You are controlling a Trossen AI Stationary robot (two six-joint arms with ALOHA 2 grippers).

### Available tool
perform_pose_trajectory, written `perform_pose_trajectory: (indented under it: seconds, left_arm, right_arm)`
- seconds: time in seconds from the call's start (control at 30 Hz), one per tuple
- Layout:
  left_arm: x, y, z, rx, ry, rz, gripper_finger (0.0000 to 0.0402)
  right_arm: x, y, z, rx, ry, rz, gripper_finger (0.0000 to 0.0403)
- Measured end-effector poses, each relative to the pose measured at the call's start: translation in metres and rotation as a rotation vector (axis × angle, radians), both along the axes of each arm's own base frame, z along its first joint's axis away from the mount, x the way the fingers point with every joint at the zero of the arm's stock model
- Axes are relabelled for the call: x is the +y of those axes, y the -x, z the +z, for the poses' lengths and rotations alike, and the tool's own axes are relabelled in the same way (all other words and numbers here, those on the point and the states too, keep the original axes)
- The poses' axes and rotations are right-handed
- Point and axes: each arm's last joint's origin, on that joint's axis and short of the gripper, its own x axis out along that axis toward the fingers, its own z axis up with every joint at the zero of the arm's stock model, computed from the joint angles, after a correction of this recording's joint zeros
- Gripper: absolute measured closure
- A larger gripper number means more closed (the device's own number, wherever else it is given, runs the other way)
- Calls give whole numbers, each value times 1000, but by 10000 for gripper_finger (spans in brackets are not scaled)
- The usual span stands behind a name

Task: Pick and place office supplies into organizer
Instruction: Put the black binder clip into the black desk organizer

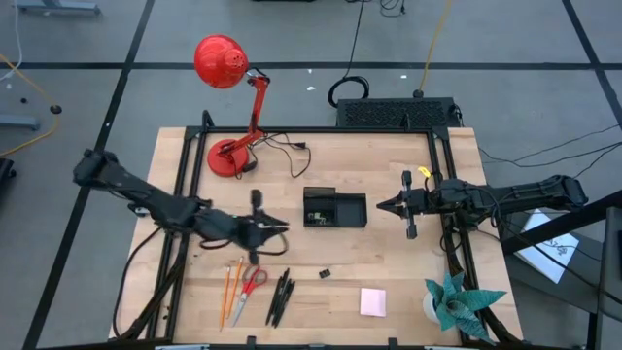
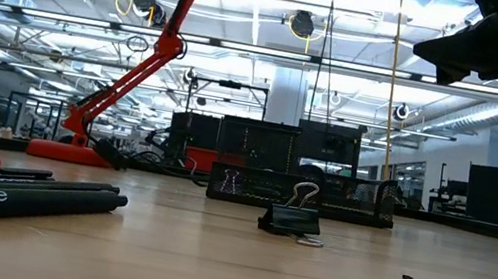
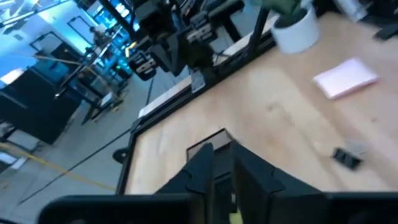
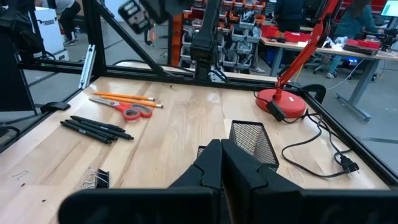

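Observation:
My left gripper (image 1: 277, 226) hangs above the table, left of the black organizer (image 1: 333, 207), and is nearly shut. My right gripper (image 1: 384, 204) waits level and shut just right of the organizer, also seen from its own wrist (image 4: 222, 163). Lying flat near the front edge are the orange pencils (image 1: 230, 292), red-handled scissors (image 1: 252, 283), black pens (image 1: 280, 297), a black clip (image 1: 326, 275) and the pink sticky-note pad (image 1: 373, 301). My left gripper holds nothing between its two fingers (image 3: 249, 177). The fingers point toward the table's right, slanting a little down.
A red desk lamp (image 1: 231, 146) stands at the far left with its cord (image 1: 287, 151) trailing on the wood. A teal paper plant in a white pot (image 1: 457, 301) stands at the near right. A black box with cables (image 1: 397, 112) lies beyond the far edge. Bare wood lies around the organizer.

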Motion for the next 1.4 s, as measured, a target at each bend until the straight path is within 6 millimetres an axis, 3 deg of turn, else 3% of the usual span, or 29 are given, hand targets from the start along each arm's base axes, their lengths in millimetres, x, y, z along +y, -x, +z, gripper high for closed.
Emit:
perform_pose_trajectory:
  seconds: [0.1, 0.17, 0.47, 0.7, 0.9, 1.1, 1.27, 1.4]
  left_arm:
    - [3, 21, 0, -35, 62, -8, 391]
    - [6, 34, -6, -59, 80, -18, 394]
    - [31, 78, -60, -313, 211, -36, 398]
    - [44, 94, -94, -383, 332, -37, 400]
    - [44, 97, -104, -371, 366, -49, 400]
    - [43, 98, -107, -344, 373, -60, 398]
    - [43, 97, -110, -318, 365, -50, 397]
    - [44, 97, -111, -309, 367, -30, 397]
  right_arm:
    - [0, 0, 0, 0, -2, 0, 403]
    - [0, 0, 0, 0, 0, 0, 403]
    - [0, -3, -2, 14, 17, 3, 403]
    - [1, -16, -7, 25, 7, 5, 403]
    - [7, -33, -13, 13, 5, 97, 403]
    - [30, -54, -23, 87, 95, 117, 403]
    - [68, -81, -16, 138, 204, 173, 403]
    - [93, -101, -27, 222, 233, 169, 403]
